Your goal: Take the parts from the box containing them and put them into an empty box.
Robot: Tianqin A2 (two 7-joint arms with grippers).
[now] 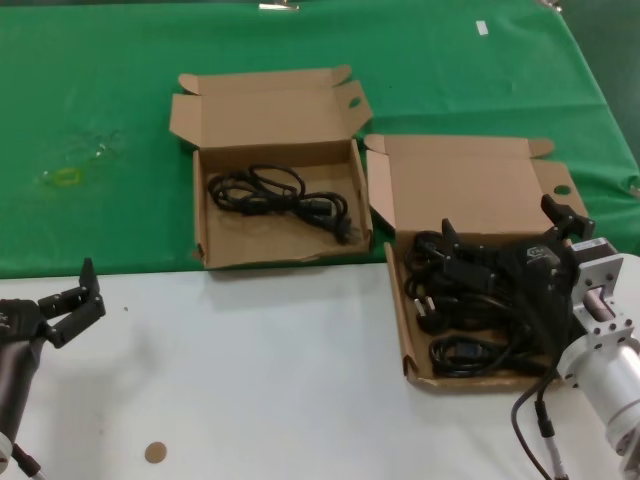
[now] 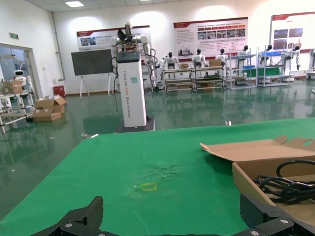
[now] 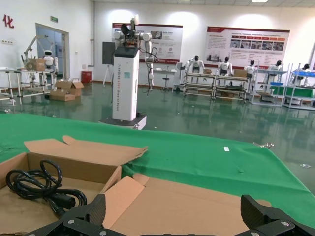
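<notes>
1. The right hand is found low over the right-hand box, directly above the heap of black power cords that fills its tray. Its fingers are seen spread, with nothing held between them.
2. The governing relation: the cords lie immediately beneath and just ahead of the right hand, so the next reach is judged to be a short descent, not a traverse. The tray's long axis runs from left to right, along the edge of the green cloth.
3. The left hand is parked over the white desk at the near left, fingers spread and empty, well apart from both boxes. The right arm is plainly the nearer.
4. The receiving box stands to the left of the full box and slightly farther out, lid folded back. One coiled black cord is already seen lying in it, so it is not strictly empty.
5. Both boxes are shallow brown corrugated mailers with tabbed flaps. The cords in the full box are tangled and overlapping; it is judged that a single cord may drag its neighbours when lifted.
</notes>
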